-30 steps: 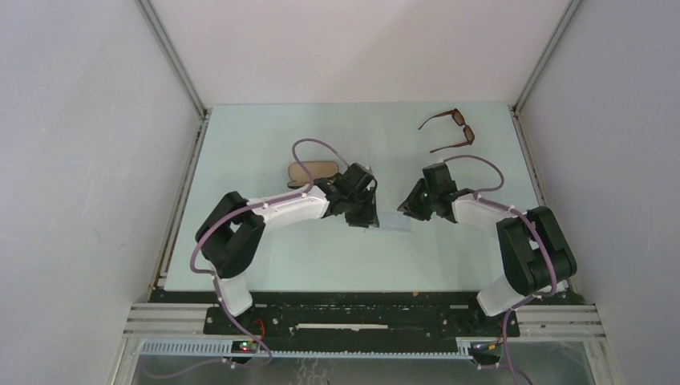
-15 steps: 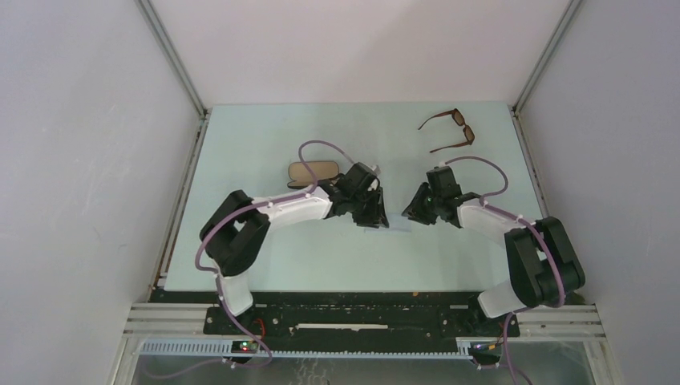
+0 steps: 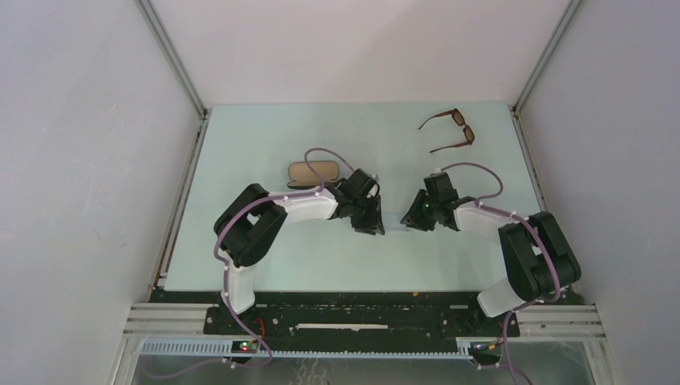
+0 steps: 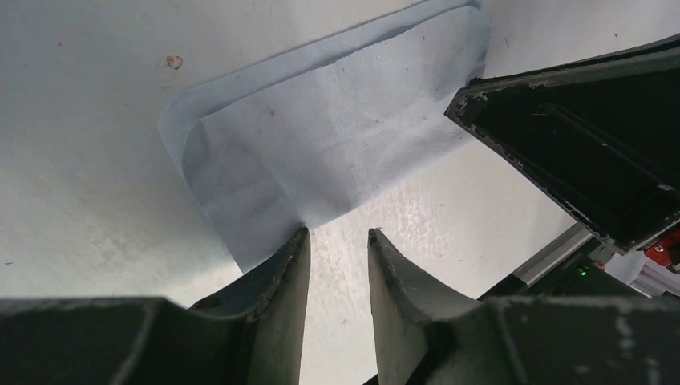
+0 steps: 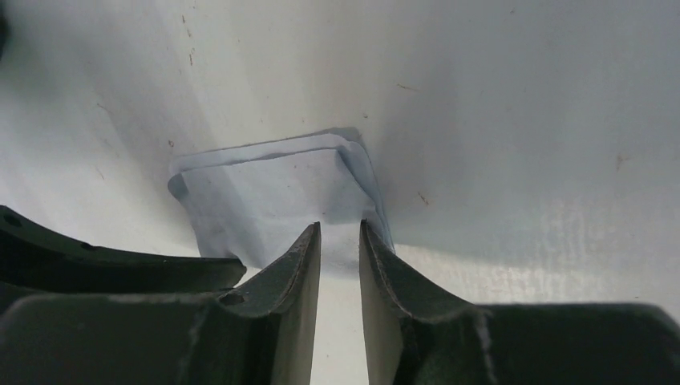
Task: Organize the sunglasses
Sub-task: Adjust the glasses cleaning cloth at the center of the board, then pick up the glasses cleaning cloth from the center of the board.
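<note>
Top view: the sunglasses [image 3: 449, 130] lie at the counter's [image 3: 345, 265] far right, temples unfolded, well apart from the case [image 3: 313, 172]. They are probably light, with delicate hinges and slick lenses, so the frame front near the bridge looks the safest hold.

Left wrist: the left gripper [image 4: 337, 241] is narrow and holds nothing, at the edge of a blue cloth [image 4: 321, 136].

Right wrist: the right gripper [image 5: 339, 233] is likewise narrow and empty, at the cloth.

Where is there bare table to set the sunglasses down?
Free: the near strip of table by the arm bases, and the far left corner beyond the glasses case. Crowded: the middle, where both arms' jaws flank the blue cloth. The sunglasses hold the far right.
</note>
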